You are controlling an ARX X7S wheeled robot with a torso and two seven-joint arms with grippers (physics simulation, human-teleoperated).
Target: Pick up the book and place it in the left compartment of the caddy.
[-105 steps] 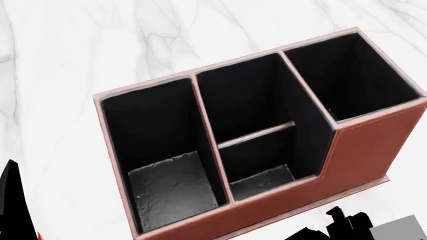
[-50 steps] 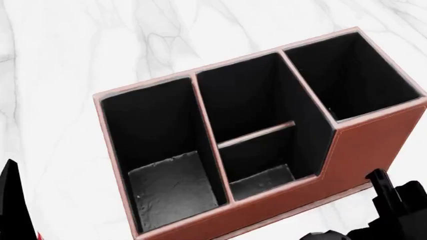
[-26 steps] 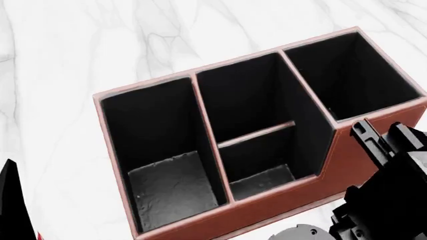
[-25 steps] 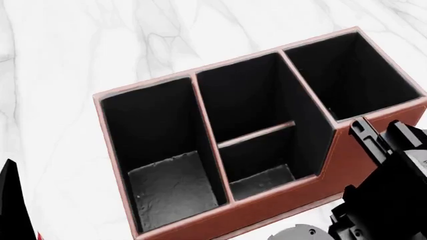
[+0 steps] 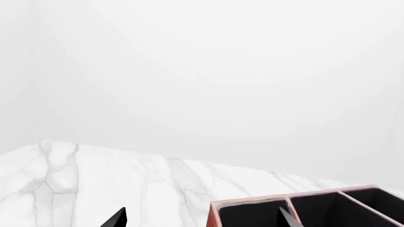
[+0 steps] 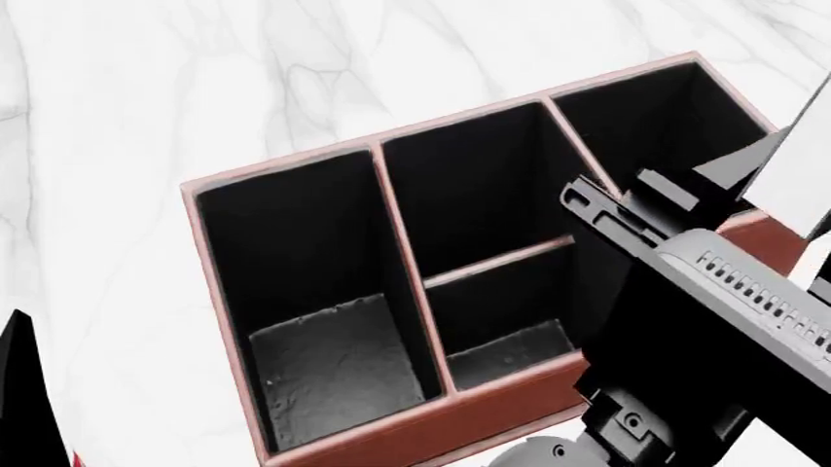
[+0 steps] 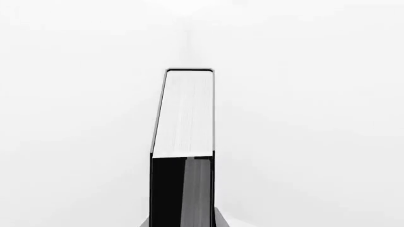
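Our right arm [image 6: 702,321] has risen over the caddy [image 6: 429,428], its jaws grasping the book [image 7: 185,116]. The left compartment [image 6: 331,355] waits. Our left jaws are open and empty.

The caddy [image 6: 325,428] sat on the white marble table [image 6: 117,117], its left compartment [image 6: 311,302] open toward seven o'clock. The right arm [image 6: 702,321] reached in from four o'clock, covering the right bay; its gripper held the book.
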